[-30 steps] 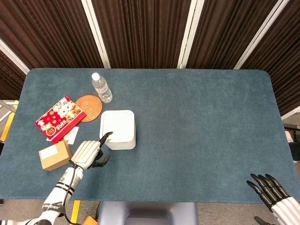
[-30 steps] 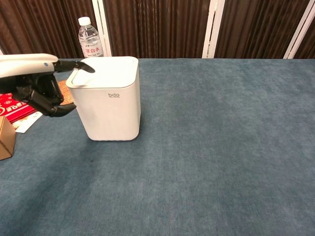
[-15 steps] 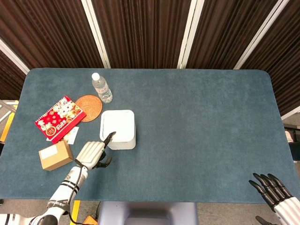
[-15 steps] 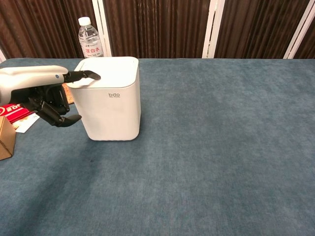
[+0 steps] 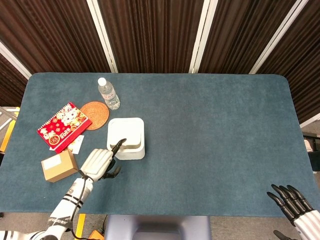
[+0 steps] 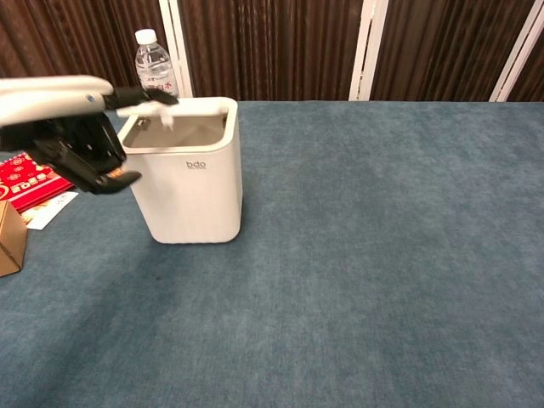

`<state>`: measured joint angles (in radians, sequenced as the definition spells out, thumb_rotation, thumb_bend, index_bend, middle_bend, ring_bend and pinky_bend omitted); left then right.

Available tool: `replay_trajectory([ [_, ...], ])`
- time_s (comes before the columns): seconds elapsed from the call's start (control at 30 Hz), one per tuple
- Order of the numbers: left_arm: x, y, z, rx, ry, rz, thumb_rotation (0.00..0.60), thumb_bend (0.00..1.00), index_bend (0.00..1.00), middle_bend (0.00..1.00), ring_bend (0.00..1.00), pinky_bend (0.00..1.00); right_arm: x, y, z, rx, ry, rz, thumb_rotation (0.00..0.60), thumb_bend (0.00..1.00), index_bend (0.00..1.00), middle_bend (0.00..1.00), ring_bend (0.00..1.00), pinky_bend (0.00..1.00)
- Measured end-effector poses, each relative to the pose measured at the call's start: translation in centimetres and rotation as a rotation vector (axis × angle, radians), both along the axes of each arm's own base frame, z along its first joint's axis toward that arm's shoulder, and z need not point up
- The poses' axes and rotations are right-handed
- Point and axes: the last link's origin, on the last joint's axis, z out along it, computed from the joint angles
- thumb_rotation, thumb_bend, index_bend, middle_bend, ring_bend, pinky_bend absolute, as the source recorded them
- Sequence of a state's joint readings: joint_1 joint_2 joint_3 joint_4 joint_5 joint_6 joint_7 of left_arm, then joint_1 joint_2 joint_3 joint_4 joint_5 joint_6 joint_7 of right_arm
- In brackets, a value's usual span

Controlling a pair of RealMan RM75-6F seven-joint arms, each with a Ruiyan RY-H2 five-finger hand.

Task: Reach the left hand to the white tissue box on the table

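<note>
1. Left hand (image 5: 100, 162) is seen at the near-left side of the white tissue box (image 5: 126, 138); one dark fingertip (image 6: 161, 98) is extended onto the box's top at its left edge, the remaining fingers are curled in beneath, nothing is gripped
2. In the chest view the box top appears sunk inward, an open recess being visible below the rim
3. The box stands upright on the blue table (image 5: 210, 130), left of centre
4. An orange round coaster (image 5: 94, 115) lies just behind-left of the box; a water bottle (image 5: 108, 93) stands at the coaster's far edge
5. A red booklet (image 5: 64, 126) and a cardboard box (image 5: 58, 166) lie further left
6. Right hand (image 5: 292, 202) is seen at the near-right corner, off the table, fingers spread, empty
</note>
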<state>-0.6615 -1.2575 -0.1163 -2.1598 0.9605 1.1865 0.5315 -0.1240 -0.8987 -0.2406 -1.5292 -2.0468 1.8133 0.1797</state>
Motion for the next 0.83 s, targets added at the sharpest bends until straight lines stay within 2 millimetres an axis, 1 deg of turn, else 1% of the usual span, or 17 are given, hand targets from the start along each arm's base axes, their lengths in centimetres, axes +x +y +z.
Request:
replay_trajectory([
  [0.1, -1.1, -1.4, 1.6, 0.040, 0.008, -0.058, 0.600, 0.45, 0.00, 0.78, 0.81, 0.98, 0.0, 0.1, 0.1, -0.006, -0.001, 0.001, 0.600, 0.24, 0.00, 0.00, 0.00, 0.00],
  [0.17, -2.3, -2.7, 2.8, 0.054, 0.020, -0.082, 0.600, 0.45, 0.00, 0.66, 0.68, 0.87, 0.0, 0.2, 0.0, -0.002, 0.005, 0.002, 0.600, 0.24, 0.00, 0.00, 0.00, 0.00],
  [0.2, -2.9, -3.3, 3.2, 0.060, 0.022, -0.090, 0.600, 0.45, 0.00, 0.56, 0.55, 0.75, 0.0, 0.2, -0.1, 0.000, 0.009, 0.003, 0.600, 0.24, 0.00, 0.00, 0.00, 0.00],
  [0.23, -3.5, -3.9, 3.6, 0.066, 0.024, -0.097, 0.600, 0.45, 0.00, 0.42, 0.36, 0.56, 0.0, 0.2, -0.2, 0.002, 0.012, 0.004, 0.600, 0.24, 0.00, 0.00, 0.00, 0.00],
  [0.27, -4.4, -4.8, 4.2, 0.077, 0.024, -0.104, 0.600, 0.45, 0.00, 0.33, 0.26, 0.44, 0.1, 0.2, -0.4, 0.004, 0.017, 0.004, 0.600, 0.24, 0.00, 0.00, 0.00, 0.00],
  [0.3, -5.2, -5.5, 4.6, 0.088, 0.023, -0.108, 0.600, 0.45, 0.00, 0.20, 0.12, 0.28, 0.1, 0.2, -0.5, 0.006, 0.021, 0.004, 0.600, 0.24, 0.00, 0.00, 0.00, 0.00],
  [0.33, -6.0, -6.2, 5.0, 0.105, 0.022, -0.110, 0.600, 0.45, 0.00, 0.10, 0.04, 0.15, 0.1, 0.2, -0.7, 0.009, 0.026, 0.003, 0.600, 0.24, 0.00, 0.00, 0.00, 0.00],
  [0.37, -7.2, -7.2, 5.6, 0.137, 0.023, -0.111, 0.600, 0.44, 0.00, 0.03, 0.01, 0.07, 0.1, 0.2, -0.8, 0.011, 0.030, 0.002, 0.600, 0.24, 0.00, 0.00, 0.00, 0.00],
  [0.43, -9.4, -8.7, 6.6, 0.198, 0.032, -0.096, 0.600, 0.44, 0.00, 0.00, 0.00, 0.03, 0.2, 0.2, -1.1, 0.013, 0.037, -0.001, 0.600, 0.24, 0.00, 0.00, 0.00, 0.00],
  [0.47, -11.0, -9.8, 7.2, 0.241, 0.043, -0.079, 0.600, 0.44, 0.00, 0.00, 0.00, 0.02, 0.2, 0.1, -1.1, 0.014, 0.038, -0.002, 0.600, 0.24, 0.00, 0.00, 0.00, 0.00],
  [0.53, -13.3, -11.6, 8.1, 0.293, 0.059, -0.053, 0.600, 0.43, 0.00, 0.00, 0.00, 0.01, 0.2, 0.1, -1.2, 0.013, 0.038, -0.002, 0.600, 0.24, 0.00, 0.00, 0.00, 0.00],
  [0.57, -14.7, -13.0, 8.5, 0.314, 0.065, -0.033, 0.600, 0.43, 0.00, 0.00, 0.00, 0.00, 0.2, 0.1, -1.2, 0.014, 0.040, -0.003, 0.600, 0.24, 0.00, 0.00, 0.00, 0.00],
  [0.6, -15.5, -13.9, 8.7, 0.321, 0.070, -0.015, 0.600, 0.42, 0.00, 0.00, 0.00, 0.00, 0.2, 0.1, -1.3, 0.016, 0.041, -0.003, 0.600, 0.24, 0.00, 0.00, 0.00, 0.00],
  [0.67, -17.0, -15.6, 9.0, 0.317, 0.090, 0.020, 0.600, 0.42, 0.00, 0.00, 0.00, 0.00, 0.2, 0.1, -1.5, 0.021, 0.049, 0.001, 0.600, 0.24, 0.00, 0.00, 0.00, 0.00],
  [0.7, -17.3, -15.9, 9.1, 0.310, 0.098, 0.029, 0.600, 0.42, 0.00, 0.00, 0.00, 0.00, 0.3, 0.1, -1.6, 0.024, 0.053, 0.004, 0.600, 0.24, 0.00, 0.00, 0.00, 0.00],
  [0.83, -17.8, -15.9, 8.7, 0.261, 0.116, 0.057, 0.600, 0.43, 0.00, 0.00, 0.00, 0.00, 0.3, 0.1, -1.7, 0.029, 0.056, 0.005, 0.600, 0.24, 0.00, 0.00, 0.00, 0.00],
])
